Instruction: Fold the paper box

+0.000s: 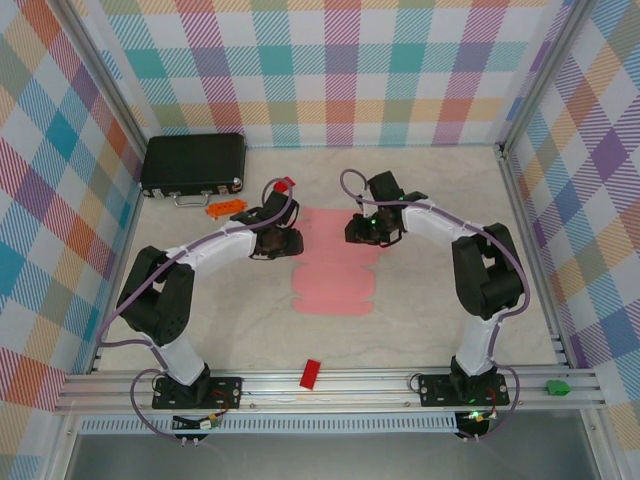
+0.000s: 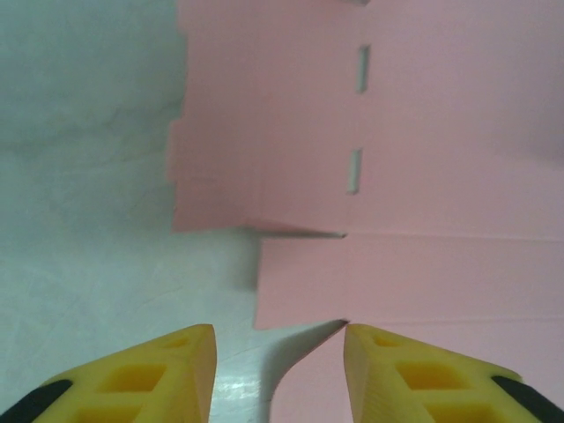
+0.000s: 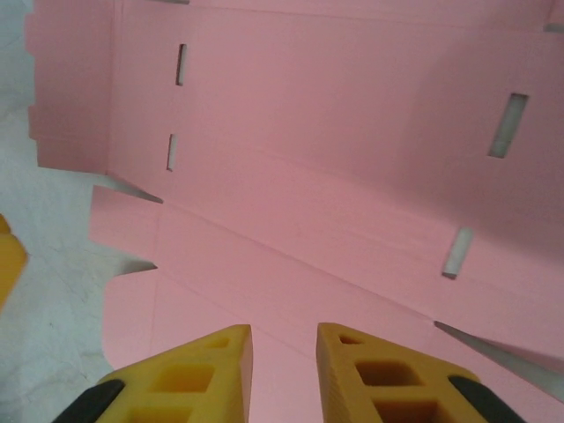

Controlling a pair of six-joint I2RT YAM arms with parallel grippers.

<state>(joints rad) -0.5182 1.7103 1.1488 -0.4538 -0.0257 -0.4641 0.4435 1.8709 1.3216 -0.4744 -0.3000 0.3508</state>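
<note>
box (image 1: 335,268) flat at table (image 1: 430,320) centre, no wall up | left gripper (image 2: 278,339) over box's left edge, fingers apart, empty | right gripper (image 3: 284,342) over sheet, gap narrow, empty | progress: early, apparently all folds left

Pale table (image 1: 430,310), paper box (image 1: 335,272), black case (image 1: 193,163), maybe orange block (image 1: 224,207)

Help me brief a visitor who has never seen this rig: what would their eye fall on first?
The loud plaid walls around the cell, and against them the paper box, a flat pink die-cut sheet lying mid-table. The left gripper and right gripper hang over its far half, one from each side. A black case sits in the far left corner.
</note>
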